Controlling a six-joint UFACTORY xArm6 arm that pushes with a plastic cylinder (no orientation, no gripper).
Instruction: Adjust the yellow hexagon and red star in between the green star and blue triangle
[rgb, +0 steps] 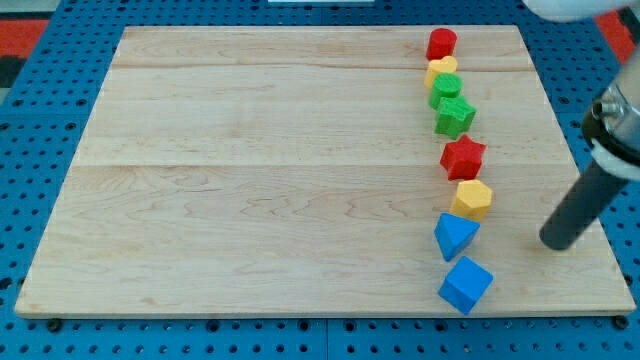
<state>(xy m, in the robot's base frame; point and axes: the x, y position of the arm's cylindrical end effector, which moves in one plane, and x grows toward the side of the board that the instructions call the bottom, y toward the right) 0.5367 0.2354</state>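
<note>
The green star (455, 117), the red star (463, 157), the yellow hexagon (472, 199) and the blue triangle (455, 236) stand in a line down the right part of the board, in that order from top to bottom. The red star and the yellow hexagon lie between the green star and the blue triangle. My tip (553, 243) rests on the board to the right of the blue triangle and the yellow hexagon, apart from both.
A red cylinder (441, 43), a yellow block (441, 69) and a green block (446, 87) continue the line above the green star. A blue cube (465, 285) sits just below the blue triangle, near the board's bottom edge (300, 316).
</note>
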